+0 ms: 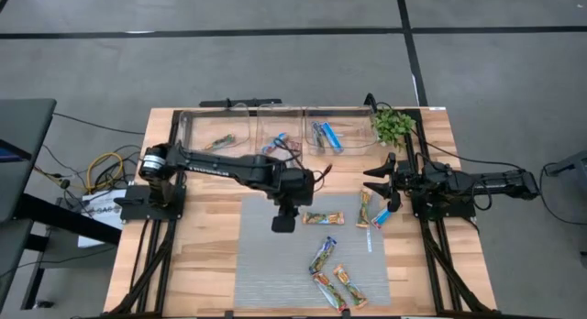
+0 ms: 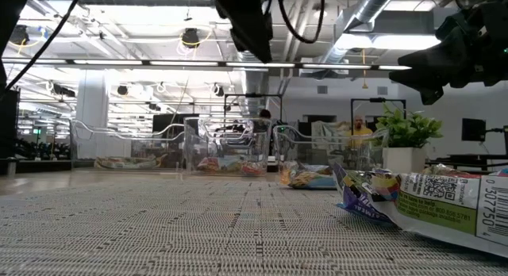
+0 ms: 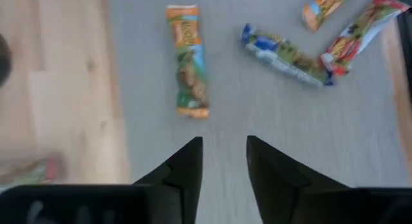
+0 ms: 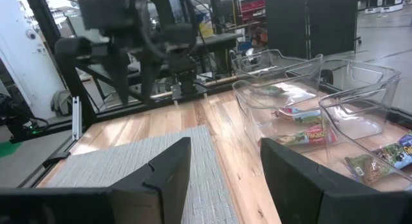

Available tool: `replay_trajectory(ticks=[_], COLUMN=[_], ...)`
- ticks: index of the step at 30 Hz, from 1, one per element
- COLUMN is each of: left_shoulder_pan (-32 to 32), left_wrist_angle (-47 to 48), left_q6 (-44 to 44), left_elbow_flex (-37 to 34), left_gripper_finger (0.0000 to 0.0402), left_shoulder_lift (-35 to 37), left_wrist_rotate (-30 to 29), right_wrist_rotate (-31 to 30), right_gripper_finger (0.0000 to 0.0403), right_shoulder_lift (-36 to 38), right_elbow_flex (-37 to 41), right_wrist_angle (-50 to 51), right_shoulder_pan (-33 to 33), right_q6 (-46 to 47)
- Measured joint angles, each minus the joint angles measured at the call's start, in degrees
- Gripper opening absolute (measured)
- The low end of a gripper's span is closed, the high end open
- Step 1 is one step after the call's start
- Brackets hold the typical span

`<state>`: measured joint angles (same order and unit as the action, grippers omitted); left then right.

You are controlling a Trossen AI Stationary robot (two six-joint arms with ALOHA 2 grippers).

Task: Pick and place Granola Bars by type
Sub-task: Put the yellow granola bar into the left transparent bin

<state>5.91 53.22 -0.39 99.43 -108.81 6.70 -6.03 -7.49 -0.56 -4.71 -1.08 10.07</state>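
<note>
Several wrapped granola bars lie flat on the grey mat (image 1: 275,264): a green and orange one (image 1: 323,218), a tan one (image 1: 364,209), a blue one (image 1: 381,216), and three more near the front (image 1: 321,255) (image 1: 330,291) (image 1: 349,285). My left gripper (image 1: 284,216) hangs open and empty above the mat, just left of the green and orange bar (image 3: 190,60); its fingertips (image 3: 224,153) stand short of it. My right gripper (image 1: 371,183) is open and empty in the air at the right, above the wood near the tan bar.
Three clear bins stand along the far edge, each holding bars: left (image 1: 220,142), middle (image 1: 278,143), right (image 1: 326,136). A small green plant (image 1: 394,125) stands at the far right. One bar (image 2: 429,201) lies close to the low camera. Cables lie left of the table.
</note>
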Motion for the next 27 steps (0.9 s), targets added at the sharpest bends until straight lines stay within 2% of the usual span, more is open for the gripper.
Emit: replay_trajectory(ticks=[9, 15, 19, 27], left_shoulder_pan=[0.8, 0.8, 0.8, 0.5], left_wrist_angle=[-15.6, -23.7, -25.3, -24.6], left_q6=[-2.4, -0.6, 0.2, 1.5], left_elbow_flex=[-10.8, -15.3, -14.0, -4.5], left_gripper_finger=[0.0202, 0.0230, 0.0233, 0.0233], left_shoulder_lift=[0.0, 0.0, -3.0, -12.5], left_wrist_rotate=[-1.0, -3.8, -4.6, -4.5], right_wrist_rotate=[0.0, 0.0, 0.0, -0.1], right_gripper_finger=[0.0183, 0.0180, 0.0182, 0.0180], right_shoulder_lift=[0.0, 0.0, 0.0, -0.3], right_elbow_flex=[0.0, 0.0, 0.0, 0.0], right_wrist_angle=[0.0, 0.0, 0.0, -0.3], right_shoulder_pan=[0.0, 0.0, 0.0, 0.0], right_q6=[0.0, 0.0, 0.0, 0.0])
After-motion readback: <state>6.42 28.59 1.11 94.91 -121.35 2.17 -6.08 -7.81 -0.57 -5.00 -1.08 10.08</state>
